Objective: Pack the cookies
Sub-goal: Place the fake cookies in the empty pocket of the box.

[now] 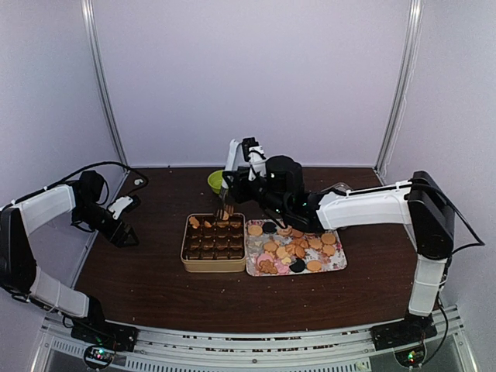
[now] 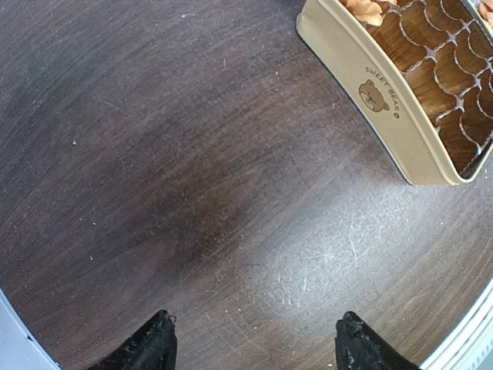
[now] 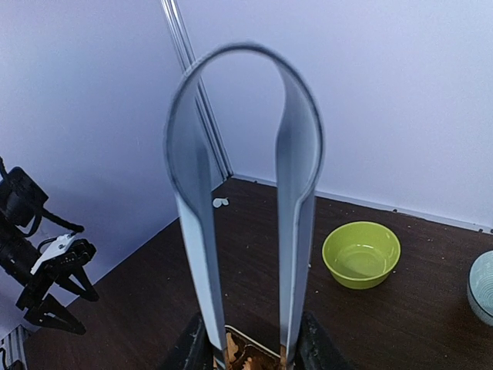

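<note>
Dark wood desk (image 1: 155, 271). On it a tan tin (image 1: 213, 266) of paper cups touches a patterned tray (image 1: 333, 269) on its right. Most cookies (image 1: 302, 248) lie heaped on the tray, and a few sit in the tin's far cups. I judge them light, stiff and crumbly, best nipped gently across the flat faces. My right hand (image 3: 253, 347) is clamped on metal tongs (image 3: 296, 169), tips over the tin's far row, the heap just to its right. My left hand (image 2: 254, 347), fingers spread and empty, hovers well left of the tin.
</note>
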